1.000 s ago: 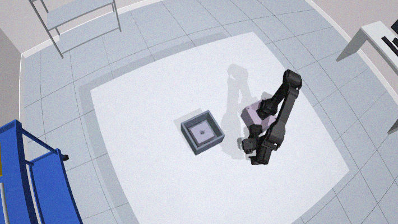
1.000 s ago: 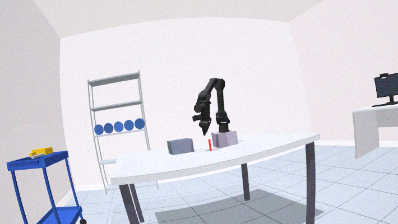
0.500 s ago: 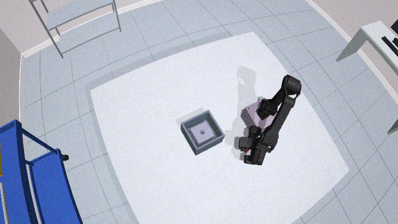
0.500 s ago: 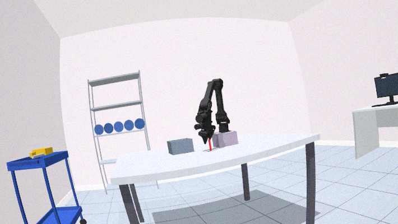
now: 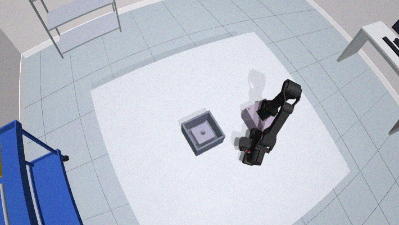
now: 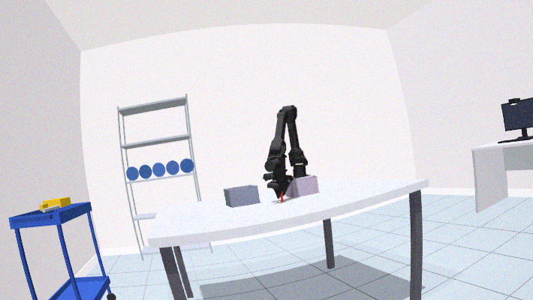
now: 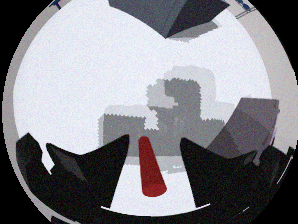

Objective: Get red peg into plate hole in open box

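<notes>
While the open-topped grey box (image 5: 218,143) (image 6: 242,196) holds a pale plate (image 5: 199,137) with a central hole at its bottom, the red peg (image 5: 248,151) (image 6: 282,196) (image 7: 151,167) stands outside on the table (image 5: 157,84) (image 6: 210,221) (image 7: 75,75), between the parted fingers of the gripper (image 5: 248,153) (image 6: 281,197) (image 7: 155,140), with gaps showing on both sides.

Top view: peg (image 5: 247,151) mostly hidden under the arm (image 5: 281,119); only a red speck shows. Cart (image 5: 46,180) cut off at left edge. Exterior: box (image 6: 242,196) interior hidden by its walls; monitor (image 6: 519,115) cropped at right. Wrist: box (image 7: 165,15) cut off at top; hole out of frame.
</notes>
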Tool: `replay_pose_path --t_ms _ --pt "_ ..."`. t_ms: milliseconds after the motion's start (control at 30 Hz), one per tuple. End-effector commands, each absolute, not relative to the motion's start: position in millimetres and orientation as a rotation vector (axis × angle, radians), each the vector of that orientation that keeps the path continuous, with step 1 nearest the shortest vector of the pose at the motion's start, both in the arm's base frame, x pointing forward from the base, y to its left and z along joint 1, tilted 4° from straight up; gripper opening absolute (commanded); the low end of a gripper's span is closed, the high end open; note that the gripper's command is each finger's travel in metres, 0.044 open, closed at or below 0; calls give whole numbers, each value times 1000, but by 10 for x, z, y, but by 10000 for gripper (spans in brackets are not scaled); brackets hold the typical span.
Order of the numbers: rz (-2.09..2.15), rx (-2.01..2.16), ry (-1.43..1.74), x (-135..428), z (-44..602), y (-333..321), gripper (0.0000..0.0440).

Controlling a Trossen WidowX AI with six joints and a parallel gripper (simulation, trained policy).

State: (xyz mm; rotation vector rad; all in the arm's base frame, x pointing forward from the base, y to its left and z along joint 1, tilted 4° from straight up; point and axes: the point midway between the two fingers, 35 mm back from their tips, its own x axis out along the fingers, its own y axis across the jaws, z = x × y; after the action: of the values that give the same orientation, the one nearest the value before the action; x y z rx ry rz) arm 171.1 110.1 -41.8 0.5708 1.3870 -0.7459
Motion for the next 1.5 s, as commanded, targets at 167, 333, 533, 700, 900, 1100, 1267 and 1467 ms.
replay_pose_path --t_ms 167,333,533,700,900,1100,1267,1467 --pt "-757 610 1443 1713 -435 1138 48" --pt "-739 601 1422 1805 -356 1118 0" --pt "-710 555 1371 1934 -169 1053 0" --pt "-687 516 1331 2065 17 998 0" --pt "-669 483 1287 2243 262 920 0" --pt "-666 461 1252 2420 496 814 0" --pt "-677 452 1231 2561 639 683 0" --pt "-707 466 1220 2689 705 471 0"
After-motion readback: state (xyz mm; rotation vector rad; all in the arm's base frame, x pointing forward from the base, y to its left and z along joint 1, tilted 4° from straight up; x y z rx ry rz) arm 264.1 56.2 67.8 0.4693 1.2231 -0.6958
